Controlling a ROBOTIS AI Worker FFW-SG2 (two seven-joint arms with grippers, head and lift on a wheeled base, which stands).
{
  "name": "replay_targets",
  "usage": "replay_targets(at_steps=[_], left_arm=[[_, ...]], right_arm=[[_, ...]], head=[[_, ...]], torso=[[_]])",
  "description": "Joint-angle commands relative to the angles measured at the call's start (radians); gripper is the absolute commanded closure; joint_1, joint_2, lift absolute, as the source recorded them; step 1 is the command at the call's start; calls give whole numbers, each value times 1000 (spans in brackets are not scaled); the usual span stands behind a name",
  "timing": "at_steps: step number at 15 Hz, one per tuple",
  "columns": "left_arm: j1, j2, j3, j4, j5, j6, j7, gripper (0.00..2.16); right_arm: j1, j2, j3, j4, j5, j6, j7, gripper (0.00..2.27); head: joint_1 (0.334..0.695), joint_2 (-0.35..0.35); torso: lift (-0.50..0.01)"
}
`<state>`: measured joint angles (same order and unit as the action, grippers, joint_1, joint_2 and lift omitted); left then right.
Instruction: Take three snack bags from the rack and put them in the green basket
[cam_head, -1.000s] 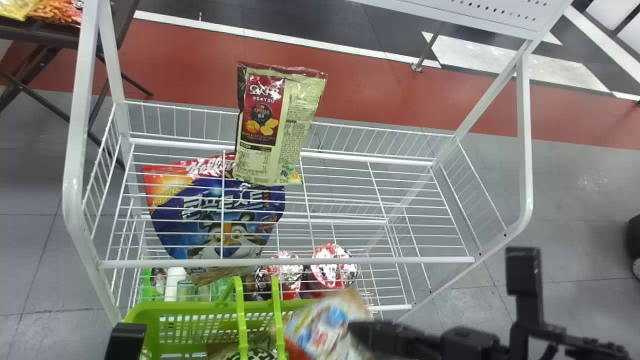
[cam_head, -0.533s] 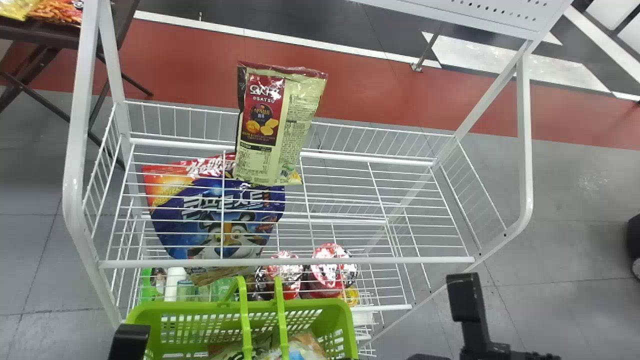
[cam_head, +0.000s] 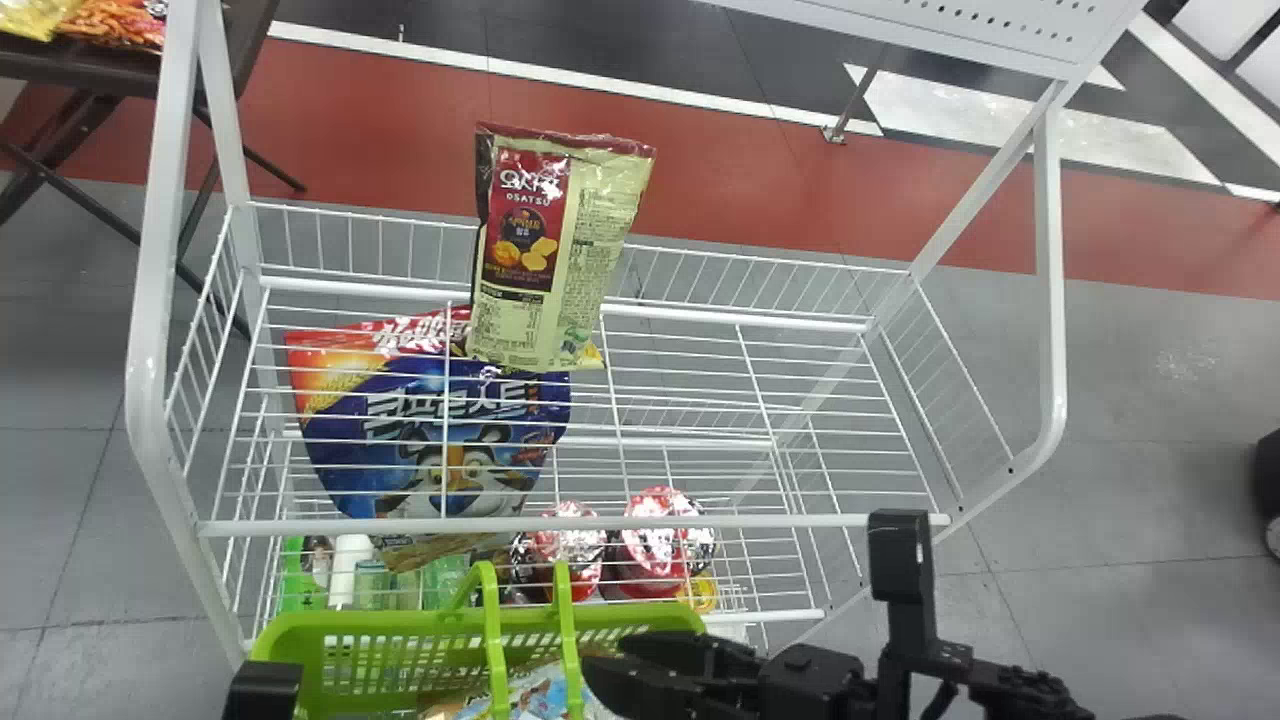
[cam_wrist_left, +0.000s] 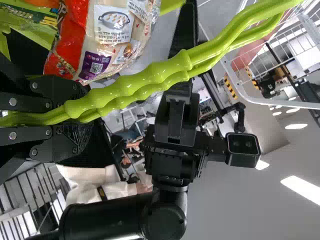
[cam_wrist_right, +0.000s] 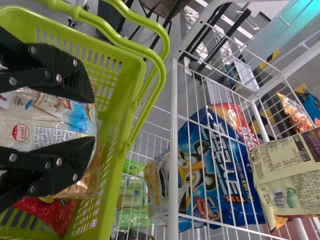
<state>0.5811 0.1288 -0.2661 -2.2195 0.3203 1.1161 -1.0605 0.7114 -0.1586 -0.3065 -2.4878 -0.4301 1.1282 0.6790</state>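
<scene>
Nearest, the left gripper (cam_wrist_left: 82, 117) clenched the green handles (cam_wrist_left: 150, 80); right of it, the right gripper (cam_wrist_right: 92, 120) had parted its jaws over the pale snack bag (cam_wrist_right: 55, 122), now lying in the green basket (cam_head: 360, 617), so that placement looked done. Beyond, left of centre at the rack (cam_head: 570, 522), the blue bag (cam_head: 430, 430) and farther tan bag (cam_head: 545, 260) hadn't moved.

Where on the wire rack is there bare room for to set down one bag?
Free: the upper shelf, between the cream snack bag and the right side wall. Crowded: around the blue bag and red-topped cups, and the green basket, with bags inside and the right hand over it.
</scene>
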Motion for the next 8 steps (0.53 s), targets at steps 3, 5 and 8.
replay_targets(at_steps=[3,5,8], left_arm=[[-1,-2,-4,4,-3,-3,2,1409],[-3,-3,-7,17,-9,-15,7,1409],[-9,-2,-7,35,-10,-21,10,1403]], right_arm=[[97,45,-3,-20,-6,-577,-99,66],[115,48,61,-28,60,-745,-205,66],[149,22,276,-8,297,-1015,-449,70]], head=[[695,-350],[695,-350],[695,-350]], torso=[[-7],[-7],[-7]])
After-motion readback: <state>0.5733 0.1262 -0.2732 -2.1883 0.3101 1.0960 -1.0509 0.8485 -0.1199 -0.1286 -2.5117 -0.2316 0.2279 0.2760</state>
